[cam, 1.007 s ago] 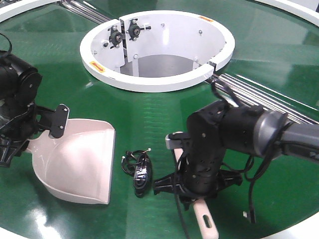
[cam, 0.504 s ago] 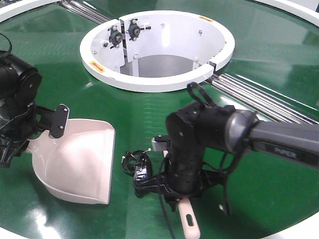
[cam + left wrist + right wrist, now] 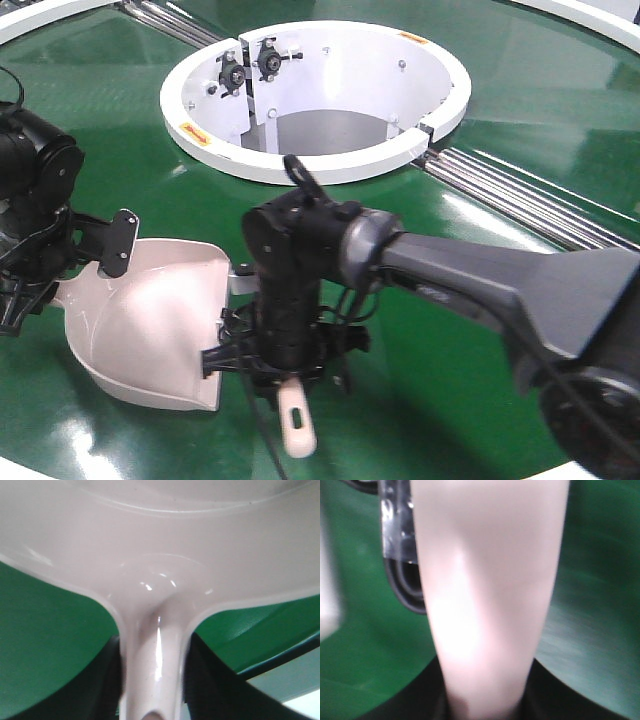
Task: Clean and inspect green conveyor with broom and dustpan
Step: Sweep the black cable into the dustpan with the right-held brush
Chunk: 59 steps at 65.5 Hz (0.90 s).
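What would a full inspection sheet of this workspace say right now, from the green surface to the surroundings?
Surface: green conveyor, glossy with light reflections; no dirt seen.
Dustpan: on the conveyor at the left, open mouth facing the broom; nothing seen inside.
Broom: held close to the dustpan's mouth, handle end sticking out below the arm.
Clutter: small black item with a looped cord, lying beside the broom.
Grippers: left gripper clamped on the dustpan's handle; right gripper clamped on the broom's handle.
Cables: black cable loop on top of the right arm.
Surroundings: white ring in the middle, silver rods to its right.
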Motion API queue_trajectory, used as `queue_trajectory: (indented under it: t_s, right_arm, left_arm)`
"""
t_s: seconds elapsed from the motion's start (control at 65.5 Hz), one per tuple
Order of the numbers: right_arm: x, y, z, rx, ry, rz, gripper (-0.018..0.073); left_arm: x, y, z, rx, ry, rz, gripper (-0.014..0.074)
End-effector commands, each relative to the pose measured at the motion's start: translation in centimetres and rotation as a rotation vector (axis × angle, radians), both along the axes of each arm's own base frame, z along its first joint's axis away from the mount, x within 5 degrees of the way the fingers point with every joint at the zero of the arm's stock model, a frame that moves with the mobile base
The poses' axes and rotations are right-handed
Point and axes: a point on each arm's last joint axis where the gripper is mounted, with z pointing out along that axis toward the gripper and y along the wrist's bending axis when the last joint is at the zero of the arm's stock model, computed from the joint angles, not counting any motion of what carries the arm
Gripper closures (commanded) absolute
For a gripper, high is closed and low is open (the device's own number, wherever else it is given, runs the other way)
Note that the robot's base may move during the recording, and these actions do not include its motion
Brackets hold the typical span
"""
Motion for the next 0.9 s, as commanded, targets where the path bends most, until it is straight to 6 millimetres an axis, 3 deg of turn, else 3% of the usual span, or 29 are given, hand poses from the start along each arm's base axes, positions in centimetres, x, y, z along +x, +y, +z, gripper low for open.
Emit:
queue_trajectory:
  t_s: [0.0, 0.168, 0.366, 0.626, 0.885]
  right_arm:
    - [-0.6, 2.8, 3.7, 0.136, -0.013, 0.069, 0.0564]
    - [0.2, 6.0, 5.1, 0.269, -0.052, 0.115, 0.0564]
    - [1.1, 7.5, 7.1, 0.374, -0.100, 0.134, 0.0564]
    - [1.9, 6.3, 9.0, 0.357, -0.186, 0.136, 0.0564]
    - [3.1, 3.5, 12.2, 0.356, -0.273, 0.099, 0.0564]
  left_arm:
    - [-0.3, -0.1, 2.3, 0.000, -0.058, -0.007, 0.0603]
    - [-0.3, -0.1, 2.3, 0.000, -0.058, -0.007, 0.0603]
    - [-0.3, -0.1, 2.3, 0.000, -0.058, -0.007, 0.0603]
    - [-0.3, -0.1, 2.3, 0.000, -0.058, -0.007, 0.0603]
    - [-0.3, -0.1, 2.3, 0.000, -0.058, -0.007, 0.0603]
